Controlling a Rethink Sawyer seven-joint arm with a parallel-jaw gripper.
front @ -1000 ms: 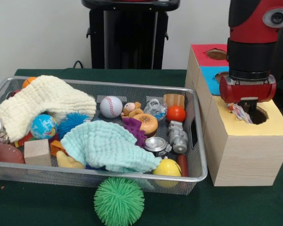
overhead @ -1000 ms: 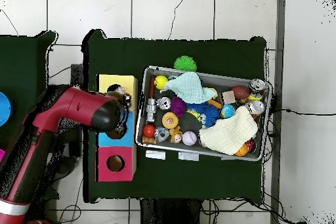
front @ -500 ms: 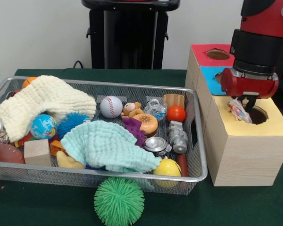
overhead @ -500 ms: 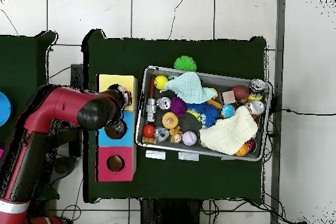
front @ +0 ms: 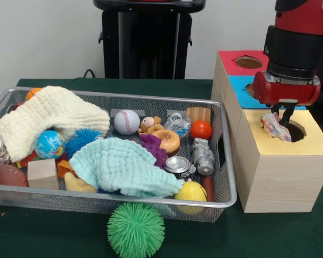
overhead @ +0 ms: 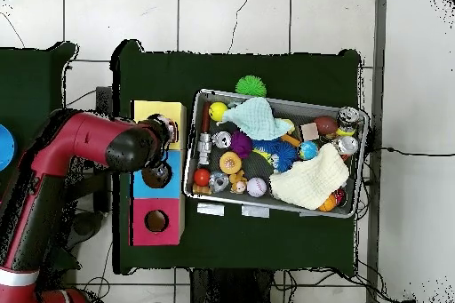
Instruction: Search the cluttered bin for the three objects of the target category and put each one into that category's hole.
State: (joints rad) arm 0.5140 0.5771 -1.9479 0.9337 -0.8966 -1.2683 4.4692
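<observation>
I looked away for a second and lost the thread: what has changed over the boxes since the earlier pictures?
The tool has risen and shifted slightly sideways above the yellow box, with the crinkly wrapped item at the rim of the hole; whether it is let go or not, I cannot tell. The bin and the green spiky ball stayed put.

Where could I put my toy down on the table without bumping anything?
The dark green tablecloth is bare in front of the wire mesh bin, on either side of the spiky green rubber ball, and behind the bin. The bin is packed full. The yellow-topped wooden box has the robot's hand over its hole.
</observation>
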